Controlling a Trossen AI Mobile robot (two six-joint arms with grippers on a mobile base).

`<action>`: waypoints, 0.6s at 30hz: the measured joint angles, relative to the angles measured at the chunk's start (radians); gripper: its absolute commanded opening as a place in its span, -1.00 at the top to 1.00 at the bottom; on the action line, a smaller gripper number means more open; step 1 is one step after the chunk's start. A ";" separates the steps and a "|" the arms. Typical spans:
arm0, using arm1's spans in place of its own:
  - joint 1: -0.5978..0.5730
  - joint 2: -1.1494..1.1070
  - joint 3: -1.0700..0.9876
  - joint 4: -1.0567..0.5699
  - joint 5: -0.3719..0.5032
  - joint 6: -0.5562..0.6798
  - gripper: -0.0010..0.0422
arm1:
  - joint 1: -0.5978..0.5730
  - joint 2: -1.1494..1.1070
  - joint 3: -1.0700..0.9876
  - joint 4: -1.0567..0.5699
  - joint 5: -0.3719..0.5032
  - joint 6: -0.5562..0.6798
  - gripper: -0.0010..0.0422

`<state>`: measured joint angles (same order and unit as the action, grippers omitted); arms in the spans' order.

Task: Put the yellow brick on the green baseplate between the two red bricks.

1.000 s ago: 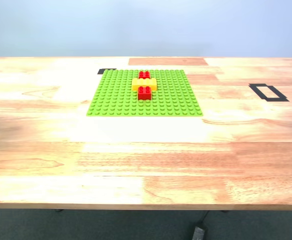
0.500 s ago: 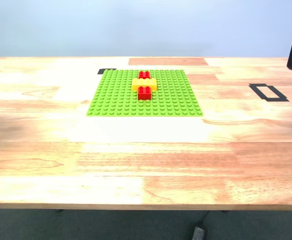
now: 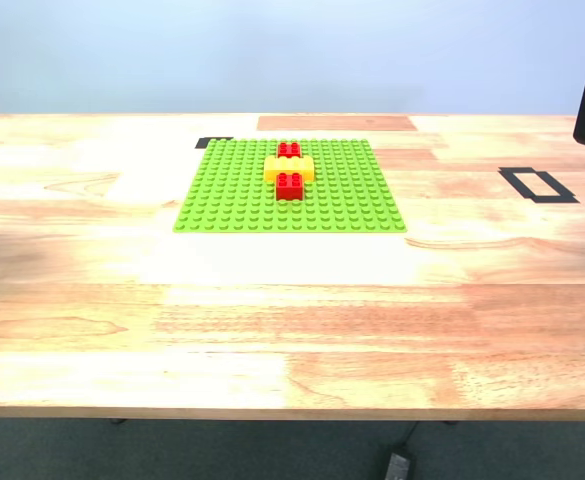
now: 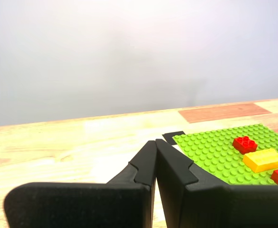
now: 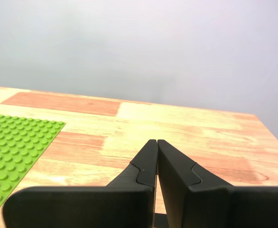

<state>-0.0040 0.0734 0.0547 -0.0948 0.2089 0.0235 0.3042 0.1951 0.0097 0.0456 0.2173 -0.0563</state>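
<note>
On the pale wooden desk (image 3: 292, 300) the large flat bright-green studded plastic baseplate (image 3: 232, 195) lies toward the far side, and the yellow-orange rectangular studded plastic brick (image 3: 289, 168) sits on it crosswise, touching a small square red studded brick on each side: the far red brick (image 3: 289, 150) behind it and the near red brick (image 3: 290, 186) in front. Over the last second the bricks have not shifted at all; what has changed is at the edges of the exterior view, where a dark piece of an arm has come into sight at the exterior view's left edge and the one at the right edge has moved a little further in and now sits nearly still. The first tool (image 4: 156, 142) has its jaws pressed together with nothing between them, held above the desk well away from the bricks, which show off to one side past the baseplate's corner. The second tool (image 5: 157, 142) is likewise closed on nothing, over bare wood beside the baseplate's edge. To my eye the placing is done: the yellow brick looks seated between the reds, and both arms appear parked clear of the work.
</note>
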 measured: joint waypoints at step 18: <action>0.000 0.009 0.004 -0.019 -0.002 0.000 0.96 | 0.000 0.000 0.000 -0.001 0.000 -0.002 0.96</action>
<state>-0.0040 0.0826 0.0586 -0.1135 0.2070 0.0231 0.3038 0.1955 0.0097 0.0448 0.2169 -0.0578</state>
